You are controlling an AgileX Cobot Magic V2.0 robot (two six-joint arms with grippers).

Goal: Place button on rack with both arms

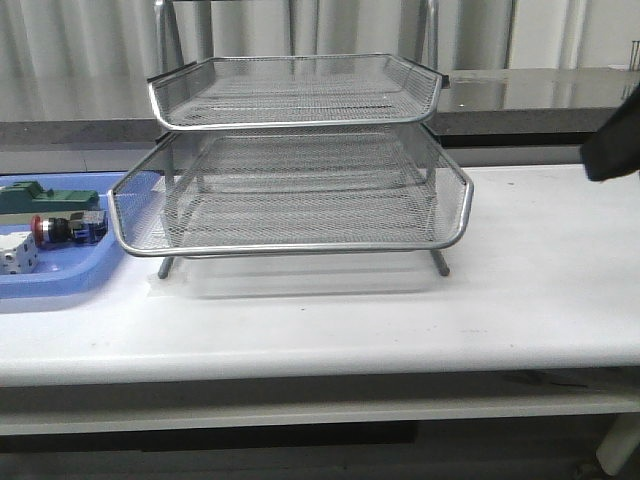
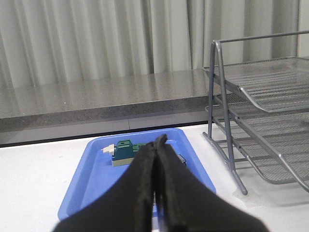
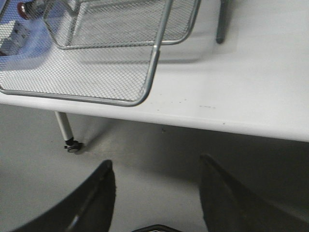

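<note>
Front camera faces forward over the table [image 1: 520, 300], rack [image 1: 300, 160] centred, blue tray [image 1: 60, 275] at left edge. Left wrist camera looks level over the tray toward the rack. Right wrist camera looks down past the table's front edge, sharing the rack.

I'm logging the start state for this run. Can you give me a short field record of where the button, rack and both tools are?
button: lying in the blue tray, red head toward the left, button
rack: wire-mesh rack on the white table, right of the tray; tiers look empty
left tool: left tool shut, empty, above the tray
right tool: right tool open, empty, over the floor beyond the table's edge
button on rack: no
</note>
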